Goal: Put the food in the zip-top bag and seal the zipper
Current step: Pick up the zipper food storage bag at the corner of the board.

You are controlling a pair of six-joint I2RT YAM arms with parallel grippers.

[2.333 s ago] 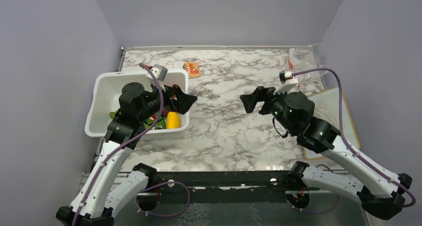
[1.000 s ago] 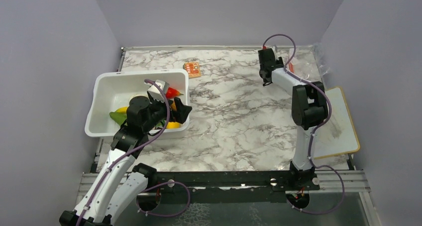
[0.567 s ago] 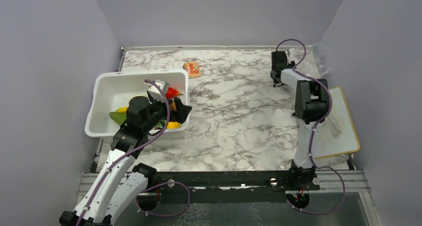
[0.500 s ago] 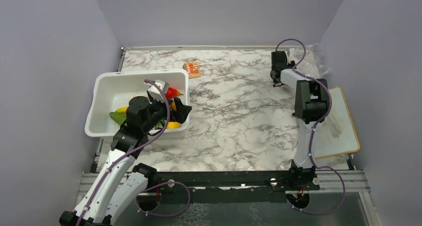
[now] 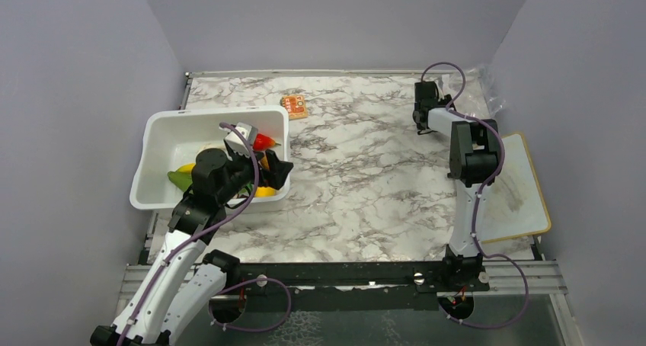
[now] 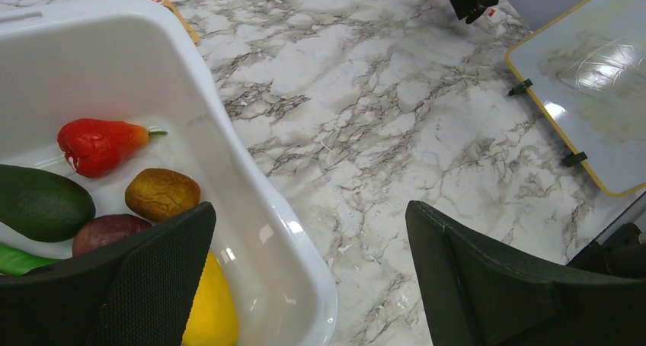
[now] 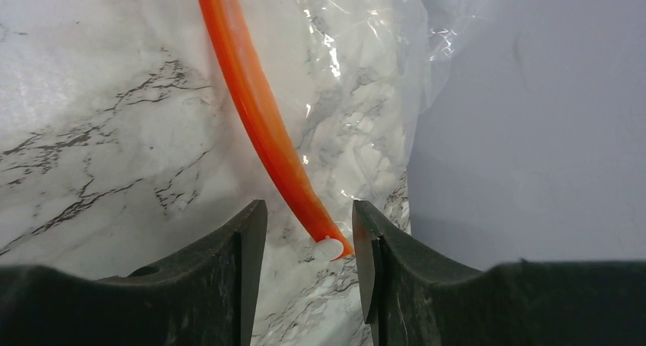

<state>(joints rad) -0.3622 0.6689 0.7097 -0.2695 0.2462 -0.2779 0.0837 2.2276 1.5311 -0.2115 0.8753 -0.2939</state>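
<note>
Fingers (image 6: pixel 152 285) of the left end effector (image 6: pixel 308 209) stand spread wide, released and empty, one over the inside of the white tub (image 6: pixel 228 155) and the other over the marble counter (image 6: pixel 366 132). All the food lies in that tub: a thick yellow piece (image 6: pixel 207 312) nearest, then a dark reddish lump (image 6: pixel 107 230), a green chilli (image 6: pixel 14 259), a brown-orange lump (image 6: pixel 162 194), a green avocado (image 6: pixel 42 205) and a red pepper (image 6: pixel 99 144). A yellow-edged board (image 5: pixel 518 186) lies on the counter's right side, and a small orange packet (image 5: pixel 294 106) lies beyond the tub. At the far right corner the clear zip-top bag (image 7: pixel 358 94) lies crumpled. The right end effector (image 7: pixel 308 209) is down over it, fingers parted and clamping nothing, with the end of the orange zipper (image 7: pixel 255 110) and its white tab (image 7: pixel 329 248) between them.
</note>
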